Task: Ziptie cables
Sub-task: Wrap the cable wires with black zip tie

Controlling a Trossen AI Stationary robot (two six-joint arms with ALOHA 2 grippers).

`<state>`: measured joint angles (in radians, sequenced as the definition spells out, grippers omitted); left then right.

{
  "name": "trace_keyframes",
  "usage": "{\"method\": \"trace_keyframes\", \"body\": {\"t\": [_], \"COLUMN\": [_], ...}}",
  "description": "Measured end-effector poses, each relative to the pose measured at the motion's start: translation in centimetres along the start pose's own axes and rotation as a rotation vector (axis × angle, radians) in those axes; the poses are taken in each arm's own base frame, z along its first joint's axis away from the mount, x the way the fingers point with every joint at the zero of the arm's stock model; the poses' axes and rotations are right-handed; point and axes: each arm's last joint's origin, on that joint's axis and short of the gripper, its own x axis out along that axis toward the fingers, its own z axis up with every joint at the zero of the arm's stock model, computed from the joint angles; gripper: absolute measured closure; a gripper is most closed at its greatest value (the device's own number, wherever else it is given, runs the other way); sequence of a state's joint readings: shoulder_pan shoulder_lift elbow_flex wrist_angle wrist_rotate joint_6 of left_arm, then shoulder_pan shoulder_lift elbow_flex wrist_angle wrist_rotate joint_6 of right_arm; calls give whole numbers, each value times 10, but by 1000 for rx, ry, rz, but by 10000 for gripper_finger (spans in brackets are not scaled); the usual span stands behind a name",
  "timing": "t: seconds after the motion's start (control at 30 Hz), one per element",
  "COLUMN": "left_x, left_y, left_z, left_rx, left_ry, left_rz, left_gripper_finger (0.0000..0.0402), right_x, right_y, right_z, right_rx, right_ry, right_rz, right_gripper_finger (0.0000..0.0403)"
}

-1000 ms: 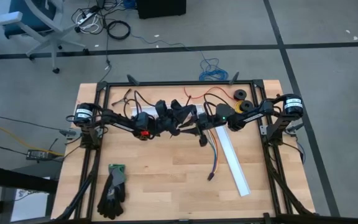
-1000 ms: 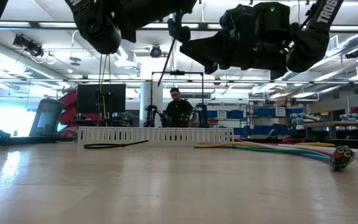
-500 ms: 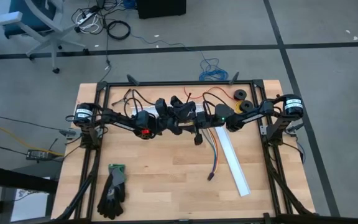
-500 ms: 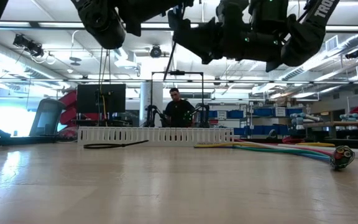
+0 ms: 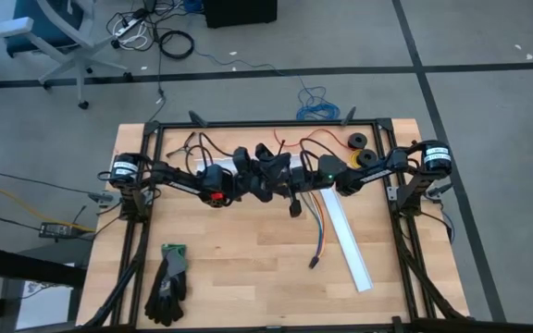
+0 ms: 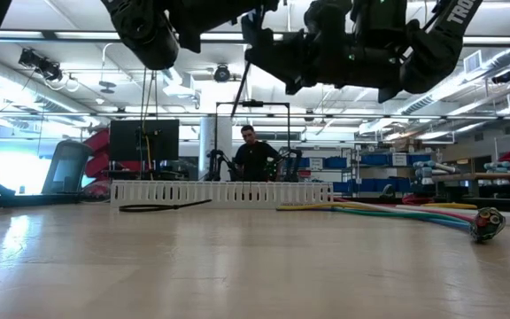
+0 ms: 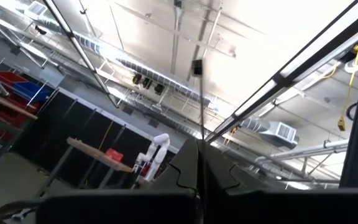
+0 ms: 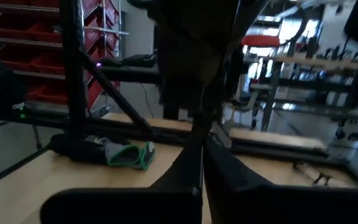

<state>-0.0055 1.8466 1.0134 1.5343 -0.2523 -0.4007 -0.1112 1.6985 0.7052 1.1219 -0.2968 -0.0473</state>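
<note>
- On the wooden table [image 5: 248, 277], at centre: both dark arms reaching inward and meeting above the back half, well clear of the surface in the low view.
- At 9 o'clock of centre: left gripper [image 5: 268, 166], fingers pressed together, pointed up toward the ceiling in its wrist view, with a thin dark strip [image 7: 199, 112] rising from between the fingertips; what that strip is, hard to make out.
- At centre, lower than the left gripper: right gripper [image 5: 294, 190], fingers closed to a narrow seam in its wrist view; whether anything is pinched there, impossible to tell.
- Toward 4 o'clock: smooth white strip, lying diagonally, upper end hidden under the right arm.
- Just beside it: the cables [image 5: 318, 236], flat on the wood, upper part cut off by the right gripper, dark connector [image 5: 314, 265] at the near end.
- At 7 o'clock: dark gloves [image 5: 167, 283] with green cuffs.
- At 1 o'clock: two small dark rolls [image 5: 360, 150], partly covered by the arm.
- Far behind the table in the low view: a person [image 6: 255, 159], small and partly hidden.
</note>
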Motion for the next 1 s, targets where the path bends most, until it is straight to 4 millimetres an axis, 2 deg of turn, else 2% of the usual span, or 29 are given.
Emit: {"method": "trace_keyframes", "body": {"t": [0.33,0.5,0.67,0.83,1.0], "left_x": [-1,0,3,2,2], "left_y": [5,6,18,36,40], "left_z": [-10,-9,-5,-12,-14], "left_rx": [5,9,-6,-7,9], "left_ry": [109,150,223,372,427], "left_rz": [36,-61,-181,-104,-66], "left_gripper_finger": [394,394,394,394,394], "right_x": [-1,-3,-14,-26,-33], "right_y": [2,3,6,8,7], "right_z": [-6,-14,-17,-11,-17], "right_rx": [102,133,150,148,177], "right_ry": [65,121,134,133,254], "right_rz": [75,84,82,56,14], "right_gripper_finger": [403,403,403,403,403]}}
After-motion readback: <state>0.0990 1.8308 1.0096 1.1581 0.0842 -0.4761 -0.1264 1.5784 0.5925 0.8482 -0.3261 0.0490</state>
